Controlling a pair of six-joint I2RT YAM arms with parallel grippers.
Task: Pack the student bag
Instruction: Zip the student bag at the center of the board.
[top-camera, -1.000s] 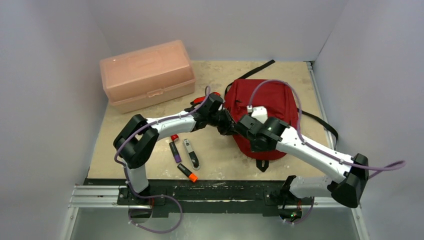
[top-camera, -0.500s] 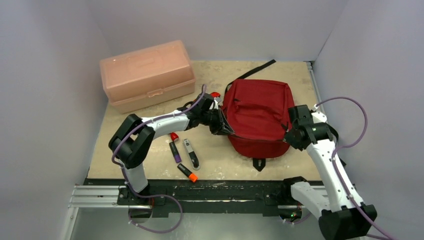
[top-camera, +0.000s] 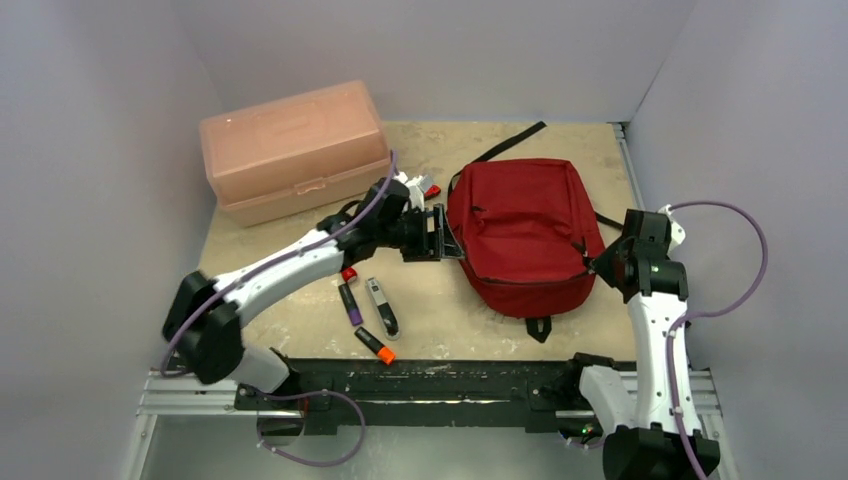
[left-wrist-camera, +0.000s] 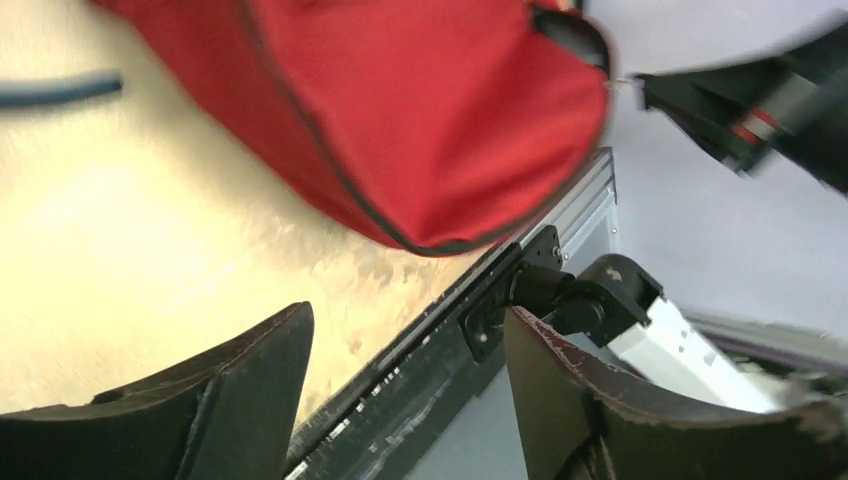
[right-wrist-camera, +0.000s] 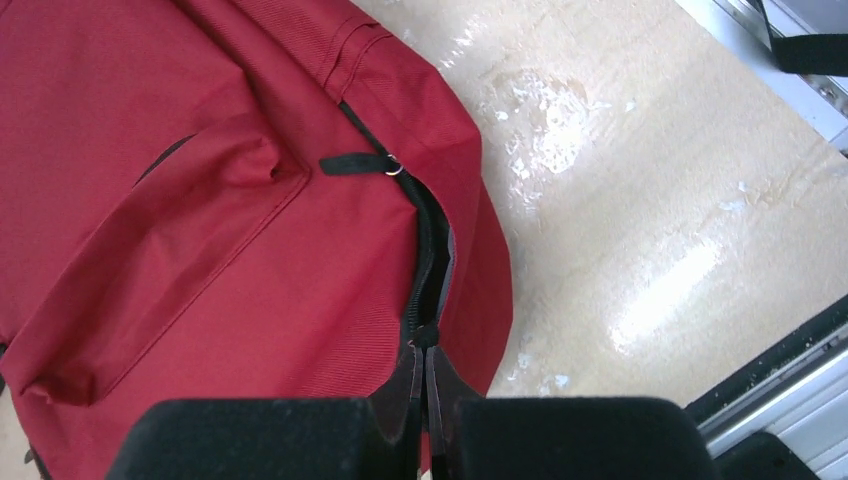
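**A:** Layout first, left to right?

**B:** Far left, a pink box (top-camera: 290, 150) of rigid, smooth plastic with its lid down. Nearer the arms, loose markers (top-camera: 352, 303) lie on the pale, scuffed table (top-camera: 440, 310). The left gripper (top-camera: 435, 233) hangs just beside the left edge of the student bag (top-camera: 525, 235). Its jaws are spread wide with nothing between them.

**A:** And the bag itself?

**B:** It lies flat, right of centre. The cloth is soft, dark red and ribbed, with black straps trailing off the far end. Its long axis runs far to near, the near end swung a little rightward.

**A:** The right side?

**B:** The right gripper (right-wrist-camera: 426, 380) sits at the bag's right-hand edge, jaws pressed together on the zip (right-wrist-camera: 432, 250). The wrist view shows the zip line running straight away from the fingertips, with a narrow gap open just ahead of them. I can't tell whether it pinches the slider or only the tape.

**A:** So what does the next move turn on?

**B:** I'd say on that line. A pull has to follow the zip along the curved edge, or the limp cloth will bunch. The left gripper is nearer the markers, which lie behind it towards its own base. It is also close enough to pin the bag's left edge.
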